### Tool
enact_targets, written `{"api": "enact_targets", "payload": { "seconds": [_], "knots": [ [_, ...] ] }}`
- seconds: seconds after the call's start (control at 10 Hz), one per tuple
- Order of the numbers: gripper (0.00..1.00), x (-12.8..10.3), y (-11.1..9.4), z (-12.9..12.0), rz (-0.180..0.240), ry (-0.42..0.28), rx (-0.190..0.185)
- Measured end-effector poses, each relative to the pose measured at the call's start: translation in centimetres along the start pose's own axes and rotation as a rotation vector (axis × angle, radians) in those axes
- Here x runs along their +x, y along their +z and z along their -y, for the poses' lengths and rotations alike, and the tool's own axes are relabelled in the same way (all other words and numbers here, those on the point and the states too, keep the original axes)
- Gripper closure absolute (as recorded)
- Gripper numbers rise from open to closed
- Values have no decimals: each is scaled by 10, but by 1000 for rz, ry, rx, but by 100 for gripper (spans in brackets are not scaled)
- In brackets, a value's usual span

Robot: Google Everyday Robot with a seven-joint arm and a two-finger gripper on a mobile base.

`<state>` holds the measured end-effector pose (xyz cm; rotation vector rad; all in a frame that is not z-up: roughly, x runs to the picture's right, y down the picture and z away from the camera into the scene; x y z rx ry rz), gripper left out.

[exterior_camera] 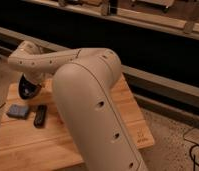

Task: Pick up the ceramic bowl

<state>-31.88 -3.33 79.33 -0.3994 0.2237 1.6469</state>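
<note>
While our arm [88,95] hides most of the wooden table [135,125], we see the gripper [29,89] high at the far left, apparently right over the ceramic bowl [26,93]. We judge the reach step is over; the gripper is already shut and rising.

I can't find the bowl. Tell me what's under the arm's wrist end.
Under the wrist, a dark round shape hangs above the wooden table; whether it is the ceramic bowl or the claw cannot be told. The arm covers whatever lies behind it.
</note>
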Motion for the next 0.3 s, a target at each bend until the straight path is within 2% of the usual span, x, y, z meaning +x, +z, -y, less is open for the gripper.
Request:
{"api": "enact_targets", "payload": {
  "seconds": [0.3],
  "knots": [
    [100, 0, 1, 0, -1, -2, 1]
  ]
}}
